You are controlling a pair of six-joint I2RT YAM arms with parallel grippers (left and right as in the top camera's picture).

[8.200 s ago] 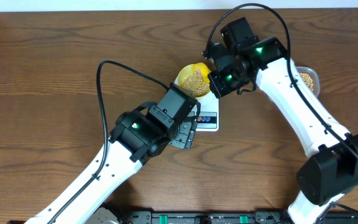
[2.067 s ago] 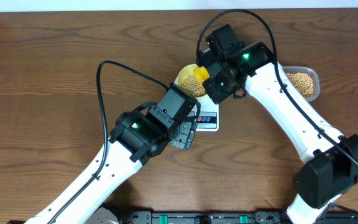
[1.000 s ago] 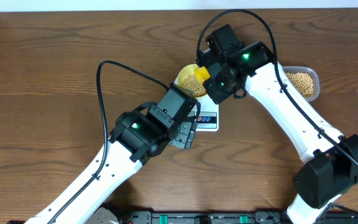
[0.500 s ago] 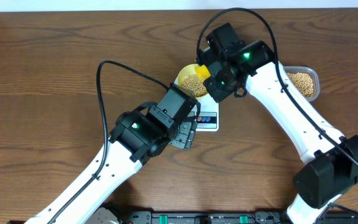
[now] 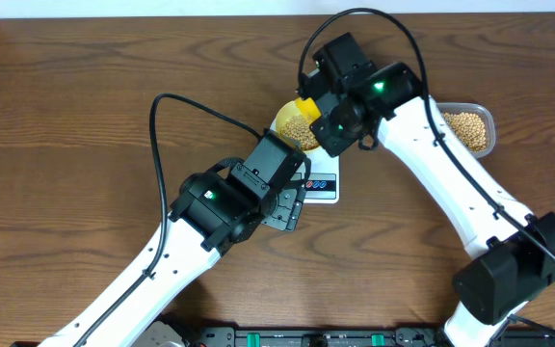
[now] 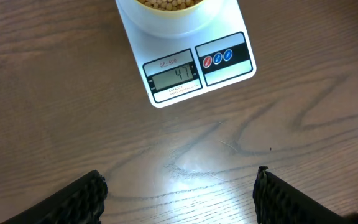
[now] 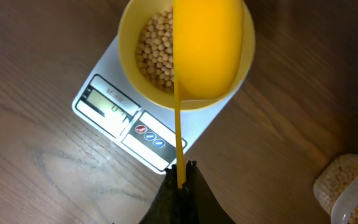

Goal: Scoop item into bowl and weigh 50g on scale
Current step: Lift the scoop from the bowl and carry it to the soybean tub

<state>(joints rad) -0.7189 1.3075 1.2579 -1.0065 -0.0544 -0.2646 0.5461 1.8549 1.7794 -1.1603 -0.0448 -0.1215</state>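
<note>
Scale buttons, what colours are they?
The buttons are red and blue, clearest in the left wrist view.

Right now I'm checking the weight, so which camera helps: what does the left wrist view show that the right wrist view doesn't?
Only the left wrist view: the display close enough to read, seemingly 47, and the left gripper with open jaws. Only the right wrist view: the yellow scoop over the bowl, its handle in the right gripper with shut jaws, and the clear tub. Both: the scale, bowl, beans, red and blue buttons.
</note>
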